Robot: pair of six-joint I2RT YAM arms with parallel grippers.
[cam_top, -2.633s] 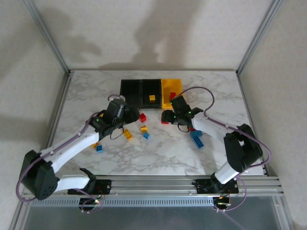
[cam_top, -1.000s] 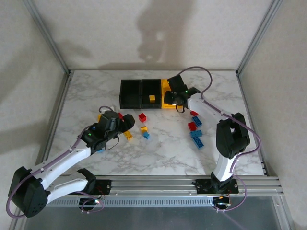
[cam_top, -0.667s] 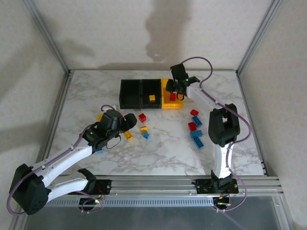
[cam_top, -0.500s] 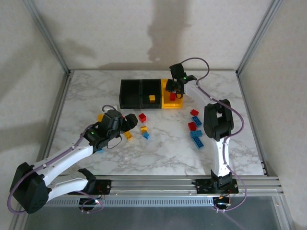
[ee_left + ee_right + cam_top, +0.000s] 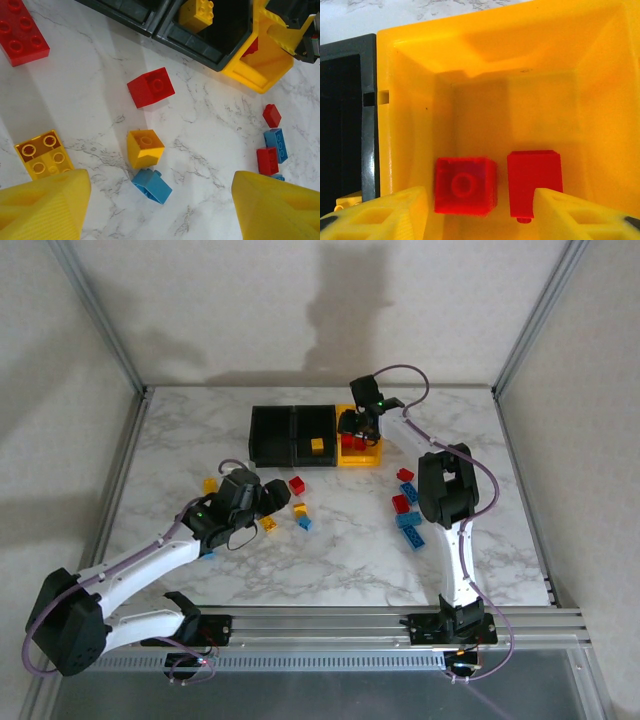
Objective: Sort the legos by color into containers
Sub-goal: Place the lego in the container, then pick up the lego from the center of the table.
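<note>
- Top view: the right jaws, low over the bench at centre right a few seconds ago, now hang over the yellow bin [image 5: 362,460] at upper centre and have just parted. Two red bricks [image 5: 350,442] lie in that bin, so a red one looks freshly delivered. The middle black bin [image 5: 332,462] holds one yellow brick [image 5: 317,445]. The left black bin [image 5: 253,436] is too dark to read. The left jaws stand open at centre left, beside the loose legos [image 5: 299,508]. A red-and-blue cluster [image 5: 407,510] waits at right.
- Left wrist view: the left jaws are wide apart and hold nothing. Between them lie a red square brick [image 5: 151,87], a yellow square brick [image 5: 145,148] and a blue brick [image 5: 152,185], all unsorted. No blue brick shows in any bin, so blue probably belongs in the left one.
- Right wrist view: the right jaws are open above the bin floor, gripping nothing. A red brick [image 5: 465,186] with its hollow underside up and a smooth-faced red brick [image 5: 534,182] sit side by side, just apart.
</note>
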